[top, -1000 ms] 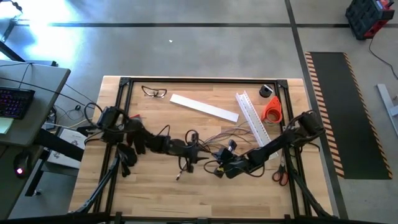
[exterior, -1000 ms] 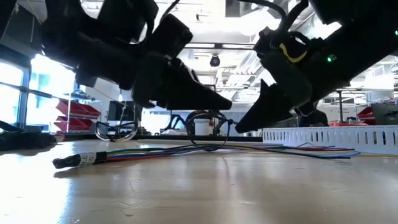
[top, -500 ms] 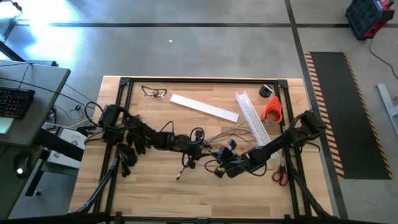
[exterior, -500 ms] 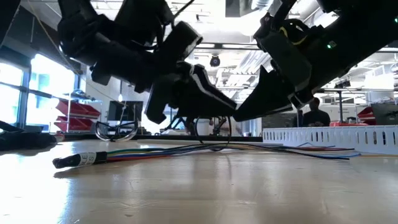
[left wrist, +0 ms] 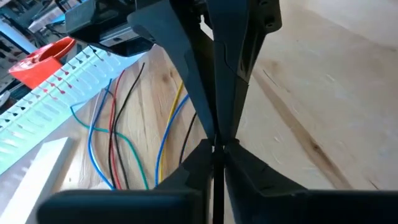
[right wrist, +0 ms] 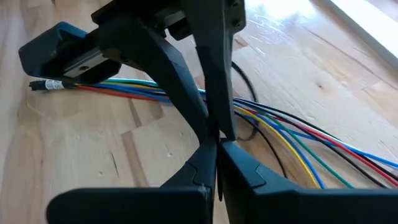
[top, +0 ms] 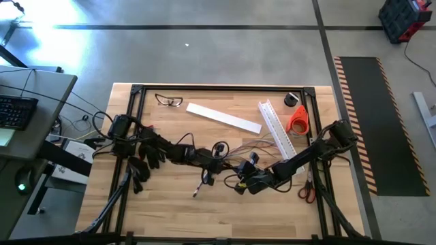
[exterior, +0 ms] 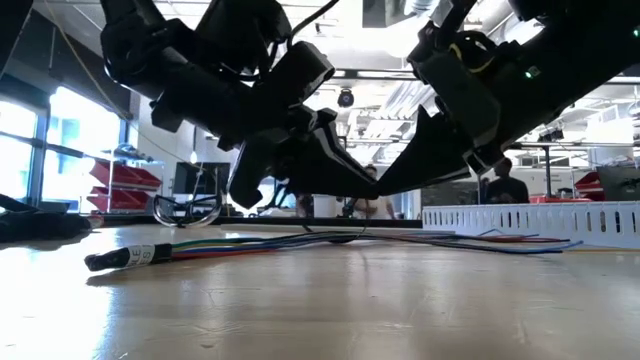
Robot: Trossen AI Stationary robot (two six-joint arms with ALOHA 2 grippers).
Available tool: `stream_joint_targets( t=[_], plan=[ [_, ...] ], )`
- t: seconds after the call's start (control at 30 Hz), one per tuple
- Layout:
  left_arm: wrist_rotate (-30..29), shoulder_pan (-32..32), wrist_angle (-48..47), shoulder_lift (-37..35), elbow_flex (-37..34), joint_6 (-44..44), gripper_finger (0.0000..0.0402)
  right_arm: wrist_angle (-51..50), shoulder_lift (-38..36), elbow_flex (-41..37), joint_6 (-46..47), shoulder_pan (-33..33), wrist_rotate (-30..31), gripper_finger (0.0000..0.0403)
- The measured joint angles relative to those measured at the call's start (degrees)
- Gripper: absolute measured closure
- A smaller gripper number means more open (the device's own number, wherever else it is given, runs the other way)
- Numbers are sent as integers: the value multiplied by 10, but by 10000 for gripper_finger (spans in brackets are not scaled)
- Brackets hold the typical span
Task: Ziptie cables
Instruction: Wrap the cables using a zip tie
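Left jaws newly shut, ziptie (left wrist: 217, 186) pinched

The cables (top: 235, 151) lie mid-table — between both arms, with the slotted channel (top: 275, 126) just right.

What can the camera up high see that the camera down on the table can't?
Only the high view shows the scissors, the orange tape roll and the flat white strip. Only the low view shows the label on the cable bundle's end, and a person in the room behind. Both show the cables, the safety glasses, the white slotted channel and both arms.
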Motion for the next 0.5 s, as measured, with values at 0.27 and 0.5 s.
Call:
stream_joint_targets(
  t=[0.27,0.5],
  plan=[
    [-11,-1,-8,1,1,-1,397,-30,0,1,16,3,-21,403],
    [-29,1,-15,1,1,-1,399,-109,0,1,69,44,-33,403]
  ],
)
